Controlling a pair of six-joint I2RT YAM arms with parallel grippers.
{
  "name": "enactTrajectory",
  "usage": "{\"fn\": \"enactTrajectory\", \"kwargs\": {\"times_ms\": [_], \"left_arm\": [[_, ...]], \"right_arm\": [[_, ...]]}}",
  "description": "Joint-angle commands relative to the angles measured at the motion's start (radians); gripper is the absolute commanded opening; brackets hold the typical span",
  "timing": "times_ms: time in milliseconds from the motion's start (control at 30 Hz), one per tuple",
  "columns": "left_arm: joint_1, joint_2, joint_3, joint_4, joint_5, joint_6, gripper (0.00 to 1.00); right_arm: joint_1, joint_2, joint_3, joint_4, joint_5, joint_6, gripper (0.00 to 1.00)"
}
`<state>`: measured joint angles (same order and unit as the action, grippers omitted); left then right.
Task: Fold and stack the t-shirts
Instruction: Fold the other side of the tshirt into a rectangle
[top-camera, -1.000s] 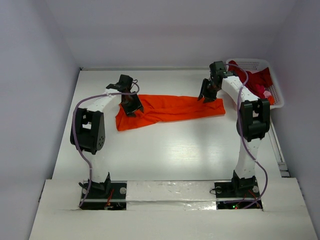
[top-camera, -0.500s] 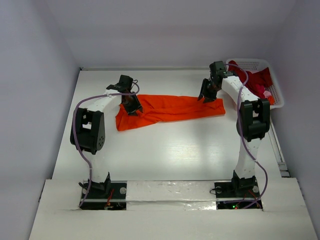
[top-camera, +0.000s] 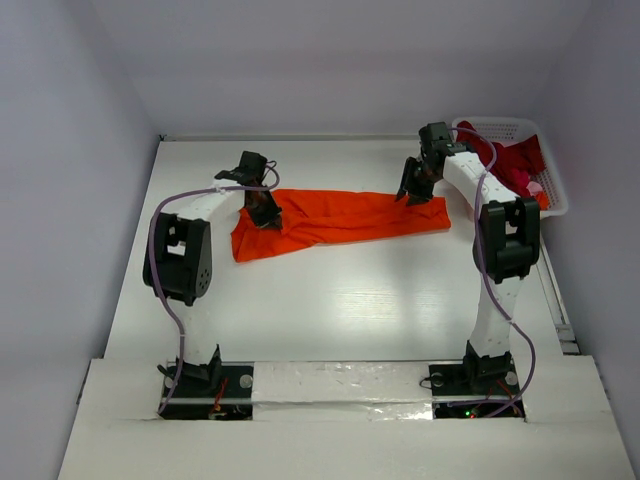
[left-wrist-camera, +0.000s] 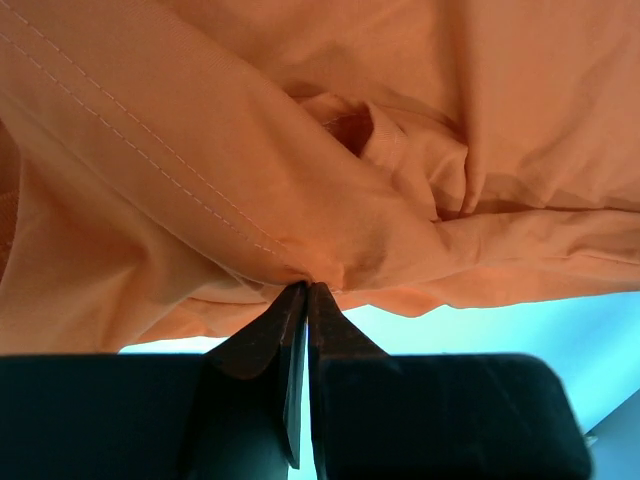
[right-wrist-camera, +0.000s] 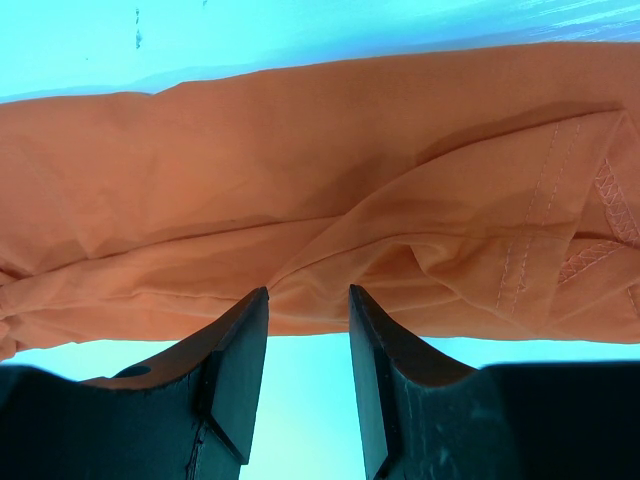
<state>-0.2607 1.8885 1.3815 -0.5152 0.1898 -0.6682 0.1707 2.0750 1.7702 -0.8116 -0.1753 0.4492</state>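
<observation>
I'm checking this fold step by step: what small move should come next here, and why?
Probably close the right gripper on the edge of the orange t-shirt. The left gripper is shut on a pinch of cloth, while the right jaws stand open at the edge, so only one end is held.

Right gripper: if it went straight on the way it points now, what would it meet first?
The orange-red t-shirt. The right gripper, jaws open, points at the cloth's folded near edge, with the table lying under that. Whether it touches the cloth yet is unclear from the wrist view.
</observation>
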Motion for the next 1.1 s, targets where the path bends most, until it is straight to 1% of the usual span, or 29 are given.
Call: {"fn": "enactTrajectory", "kwargs": {"times_ms": [0,100,267,533,633,967,1067], "left_arm": [[0.001,-0.003,0.034,-0.012,-0.013,-0.001,0.0],[0.001,0.012,0.068,-0.028,-0.024,0.002,0.0],[0.037,0.058,0.116,-0.029,-0.026,0.001,0.0],[0.106,0.153,0.247,-0.051,-0.024,-0.001,0.0],[0.127,0.172,0.271,-0.046,-0.004,-0.008,0.0],[0.136,0.222,0.32,-0.04,0.034,-0.014,0.0],[0.146,0.23,0.327,-0.037,0.034,-0.016,0.0]], "right_arm": [[0.007,-0.023,0.018,0.006,0.013,0.006,0.44],[0.007,-0.024,0.014,0.011,0.008,0.009,0.43],[0.007,-0.033,0.014,0.014,-0.004,0.013,0.44],[0.007,-0.047,0.003,0.008,0.007,-0.001,0.43],[0.007,-0.056,-0.011,0.014,0.01,-0.001,0.43],[0.016,-0.058,-0.06,0.037,-0.004,0.006,0.43],[0.016,-0.091,-0.087,0.049,0.037,0.005,0.43]]}}
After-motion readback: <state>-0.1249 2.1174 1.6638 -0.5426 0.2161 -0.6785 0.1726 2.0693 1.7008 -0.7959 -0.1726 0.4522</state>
